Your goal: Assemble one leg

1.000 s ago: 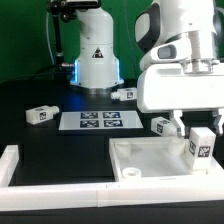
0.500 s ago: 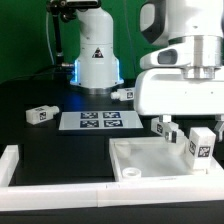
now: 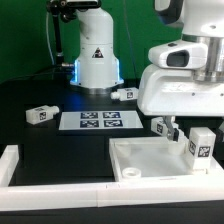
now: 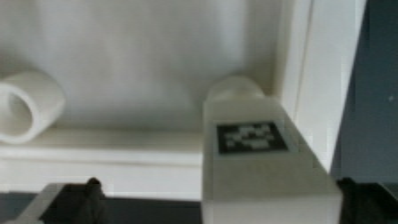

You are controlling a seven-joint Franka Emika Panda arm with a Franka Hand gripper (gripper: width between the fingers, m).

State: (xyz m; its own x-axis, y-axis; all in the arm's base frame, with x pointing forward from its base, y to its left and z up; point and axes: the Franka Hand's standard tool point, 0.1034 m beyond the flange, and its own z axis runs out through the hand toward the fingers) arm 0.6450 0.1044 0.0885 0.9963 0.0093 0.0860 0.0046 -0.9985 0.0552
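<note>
A white leg (image 3: 200, 145) with a black-and-white tag stands upright on the white tabletop (image 3: 150, 165), in its corner at the exterior view's right. In the wrist view the leg (image 4: 263, 150) stands next to the tabletop's rim (image 4: 317, 70). My gripper (image 3: 190, 122) hangs just above the leg. Its jaws are open, one dark finger (image 4: 75, 202) well off the leg and the other (image 4: 361, 203) close beside it; I cannot tell if that one touches. It holds nothing.
Three more legs lie on the black table: one (image 3: 40, 114) at the exterior view's left, one (image 3: 124, 95) by the robot base (image 3: 97, 60), one (image 3: 162, 127) behind the tabletop. The marker board (image 3: 100, 121) lies in the middle. A white fence (image 3: 20, 165) borders the front.
The arm has moved slightly sideways above the tabletop. The upright leg has stayed in its corner.
</note>
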